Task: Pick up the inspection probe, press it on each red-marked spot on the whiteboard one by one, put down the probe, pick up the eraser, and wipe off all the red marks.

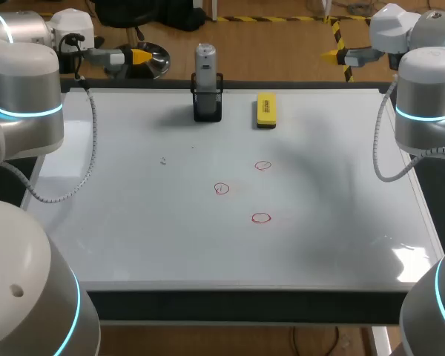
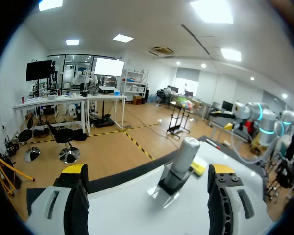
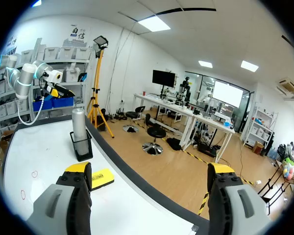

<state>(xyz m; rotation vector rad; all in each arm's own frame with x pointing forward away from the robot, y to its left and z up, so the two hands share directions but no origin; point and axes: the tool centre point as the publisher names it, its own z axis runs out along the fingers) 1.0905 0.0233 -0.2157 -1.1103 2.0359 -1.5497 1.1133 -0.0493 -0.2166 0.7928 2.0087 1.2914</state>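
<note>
**Two-finger, yellow-tipped left gripper (image 2: 147, 171) and right gripper (image 3: 149, 169) spread wide, nothing held**

Poised beyond the far edge of the flat white whiteboard (image 1: 133, 222), one near each far corner, tips pointing inward along that edge. Well apart from everything on the board.

Upright in a small black box-shaped holder (image 1: 208, 106) at the middle of the far edge: the silver-grey cylindrical inspection probe (image 1: 205, 63). Just beside the holder, on the right arm's side and not touching it: the yellow rectangular block eraser (image 1: 266, 110), lying flat.

Near the board's middle, three small hand-drawn marks, apart from one another: far red circle (image 1: 262, 166) closest to the eraser, left red circle (image 1: 222, 189) toward the left arm's side, near red circle (image 1: 260, 218) closest to the robot.

From the left wrist: probe and holder ahead, between the lines of the two fingers, eraser just behind them. From the right wrist: holder and probe ahead of one finger, eraser flat and nearer that fingertip, two of the red circles on the board beside it.
</note>
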